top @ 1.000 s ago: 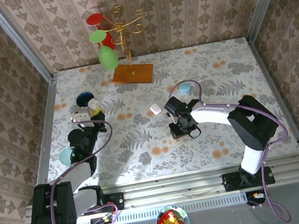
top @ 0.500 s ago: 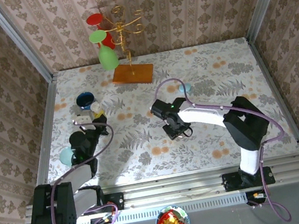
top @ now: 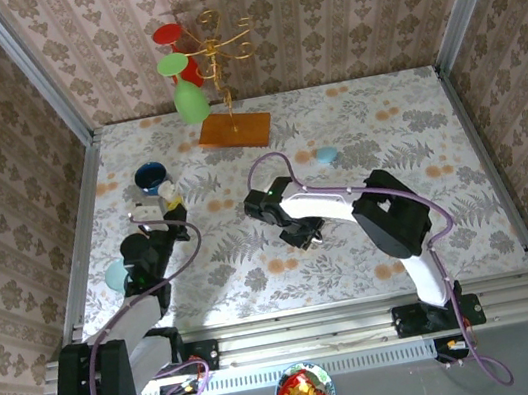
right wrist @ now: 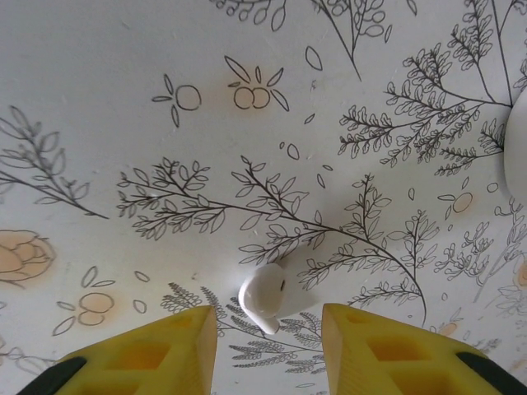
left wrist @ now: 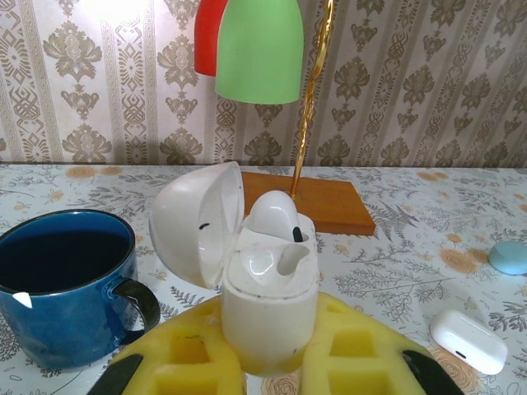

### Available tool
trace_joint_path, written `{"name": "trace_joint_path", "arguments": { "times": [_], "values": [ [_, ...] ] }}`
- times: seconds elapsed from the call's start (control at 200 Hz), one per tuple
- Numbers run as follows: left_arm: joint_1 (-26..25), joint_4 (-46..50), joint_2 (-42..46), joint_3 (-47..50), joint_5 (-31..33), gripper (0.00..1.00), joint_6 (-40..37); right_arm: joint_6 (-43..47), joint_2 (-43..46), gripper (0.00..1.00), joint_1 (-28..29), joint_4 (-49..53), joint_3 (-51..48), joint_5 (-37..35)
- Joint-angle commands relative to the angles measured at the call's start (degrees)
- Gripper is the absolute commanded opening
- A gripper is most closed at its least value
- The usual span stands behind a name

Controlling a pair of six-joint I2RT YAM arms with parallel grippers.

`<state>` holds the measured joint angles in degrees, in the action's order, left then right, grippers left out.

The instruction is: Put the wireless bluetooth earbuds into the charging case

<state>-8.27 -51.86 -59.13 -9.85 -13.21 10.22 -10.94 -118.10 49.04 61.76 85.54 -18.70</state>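
Open charging case (left wrist: pixel 268 309), one earbud (left wrist: pixel 272 218) seated, blue mug (left wrist: pixel 58 321), contents unclear

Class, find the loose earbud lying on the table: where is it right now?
In the right wrist view, the loose earbud lies on the flowered tablecloth, in the gap between the yellow fingers of the right claw, touching neither.

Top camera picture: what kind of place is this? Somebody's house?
Probably not a house: more likely a robot test booth. Wallpapered walls box in a flowery table, with a left arm and right arm bolted to a metal rail.
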Motion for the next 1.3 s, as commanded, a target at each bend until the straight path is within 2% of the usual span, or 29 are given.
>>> {"name": "trace_joint_path", "arguments": {
  "times": [0.0,0.37,0.665,0.935,1.29],
  "values": [
    [-0.4,-0.1,0.5,0.4,0.6,0.06,-1.7,2.5,-2.4,0.40,0.1,3.4,2.2,-2.4],
    [-0.4,-0.2,0.2,0.4,0.8,0.06,-2.0,4.0,-7.2,0.33,-0.2,3.5,3.6,-3.8],
    [-0.4,-0.2,0.1,0.4,0.8,0.06,-2.0,2.9,-6.4,0.30,-0.8,5.3,3.4,-1.4],
    [-0.3,-0.2,0.1,0.3,0.5,0.06,-1.9,2.2,-7.2,0.32,-1.4,4.9,2.0,-0.3],
    [-0.4,-0.2,-0.3,0.2,0.6,0.06,-2.1,1.5,-5.7,0.23,-2.5,1.1,-0.2,2.3]
  ]
}}
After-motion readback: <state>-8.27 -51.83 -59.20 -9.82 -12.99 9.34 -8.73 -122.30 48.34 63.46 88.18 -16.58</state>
